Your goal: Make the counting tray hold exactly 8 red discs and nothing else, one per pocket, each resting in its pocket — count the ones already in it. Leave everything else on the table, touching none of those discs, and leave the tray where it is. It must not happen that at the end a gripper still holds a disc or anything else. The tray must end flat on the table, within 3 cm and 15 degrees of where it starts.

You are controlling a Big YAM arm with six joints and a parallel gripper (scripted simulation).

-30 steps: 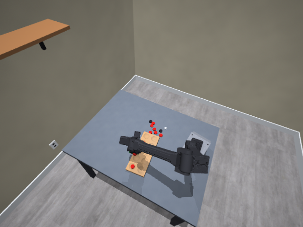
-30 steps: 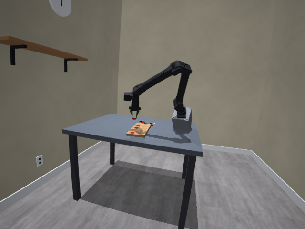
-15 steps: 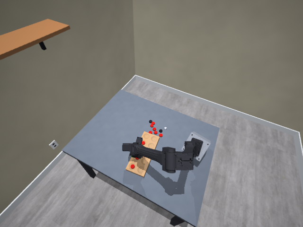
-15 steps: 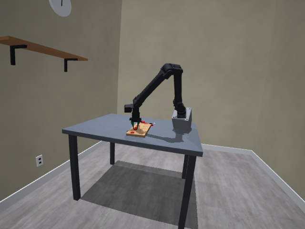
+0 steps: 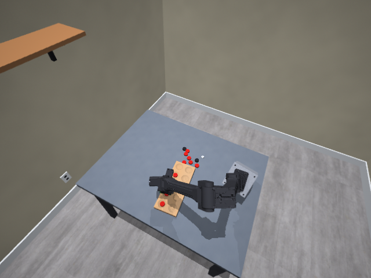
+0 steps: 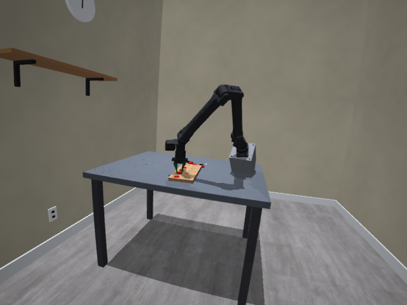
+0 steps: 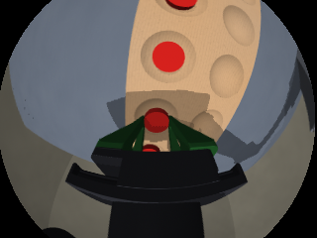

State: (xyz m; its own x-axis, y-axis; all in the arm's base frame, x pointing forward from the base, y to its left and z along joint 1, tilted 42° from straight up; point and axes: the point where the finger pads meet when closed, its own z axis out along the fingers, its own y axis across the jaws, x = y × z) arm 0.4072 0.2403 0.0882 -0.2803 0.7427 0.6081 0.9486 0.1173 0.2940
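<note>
While a red disc [image 6: 179, 172] [image 7: 157, 120] sat directly between the green fingertips, the claw [image 5: 164, 190] [image 6: 179, 172] [image 7: 157, 119] was clamped on it, pointing down over the counting tray [image 5: 182, 172] [image 6: 180, 179] [image 7: 205, 30]. The gripped disc overlapped the near edge of a pocket in the wrist view, and whether it touched the tray could not be told. Another red disc [image 7: 151, 148] showed partly through the gap between the fingers. Along the same row, a red disc [image 7: 168, 57] lay in the neighbouring pocket, with one more [image 7: 181, 3] beyond it. Past the tray's end, six loose red discs, two black discs and a small white piece [image 5: 202, 156] were scattered on the table [image 5: 126, 155] [image 6: 124, 167] [image 7: 64, 74]. The arm [image 5: 185, 188] [image 6: 200, 118] reached across from its pale base block [image 5: 253, 174] [image 6: 242, 166].
</note>
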